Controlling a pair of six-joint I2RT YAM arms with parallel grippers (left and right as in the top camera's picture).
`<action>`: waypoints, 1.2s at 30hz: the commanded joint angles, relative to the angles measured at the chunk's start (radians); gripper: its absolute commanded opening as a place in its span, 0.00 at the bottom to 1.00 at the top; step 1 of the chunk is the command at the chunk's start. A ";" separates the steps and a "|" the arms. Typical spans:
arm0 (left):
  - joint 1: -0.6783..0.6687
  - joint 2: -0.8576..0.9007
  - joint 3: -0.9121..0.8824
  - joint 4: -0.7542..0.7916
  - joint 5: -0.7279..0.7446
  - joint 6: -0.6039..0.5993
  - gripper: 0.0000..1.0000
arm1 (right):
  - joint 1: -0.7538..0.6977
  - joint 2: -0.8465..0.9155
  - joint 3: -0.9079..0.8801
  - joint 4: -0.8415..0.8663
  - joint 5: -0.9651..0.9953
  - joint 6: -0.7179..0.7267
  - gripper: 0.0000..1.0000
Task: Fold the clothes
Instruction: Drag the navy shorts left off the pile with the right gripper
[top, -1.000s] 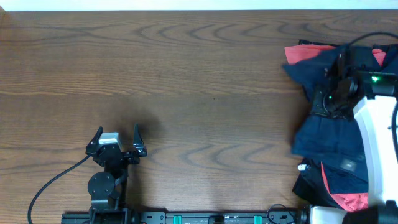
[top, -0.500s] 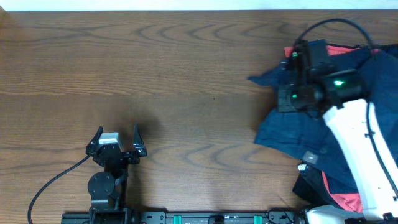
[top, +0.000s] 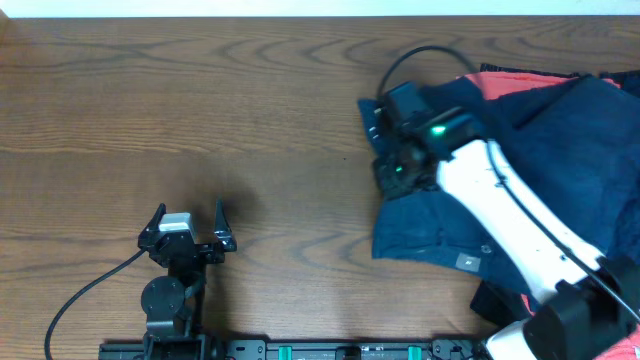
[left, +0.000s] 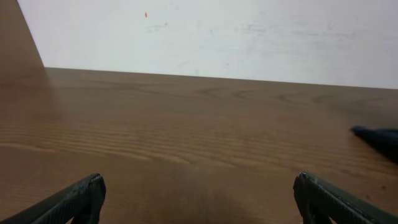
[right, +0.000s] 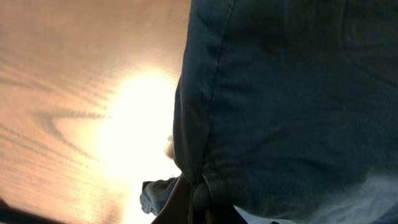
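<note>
left tool (top: 190, 207) spread, right tool (top: 388, 162) pinching navy garment (top: 425, 218), bunched seam (right: 200, 99) seen only from wrist

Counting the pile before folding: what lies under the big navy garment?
Coral-red fabric peeks from the far edge of the navy garment, dark fabric from its near edge. Anything else beneath is covered.

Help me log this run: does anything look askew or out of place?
Yes. The navy garment hangs rumpled and skewed over the table, bunched where the right claw pinches it; beside it the other clothes sit in an unfolded heap, coral-red fabric poking out.
</note>
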 joint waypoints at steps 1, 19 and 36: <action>0.005 0.000 -0.018 -0.038 -0.015 0.012 0.98 | 0.081 0.041 0.018 0.000 -0.038 0.003 0.01; 0.005 0.000 -0.018 -0.037 -0.009 0.012 0.98 | 0.257 0.195 0.019 -0.034 -0.087 -0.011 0.99; 0.005 0.113 -0.018 -0.006 0.011 -0.195 0.98 | 0.027 0.170 0.599 -0.299 -0.071 -0.021 0.99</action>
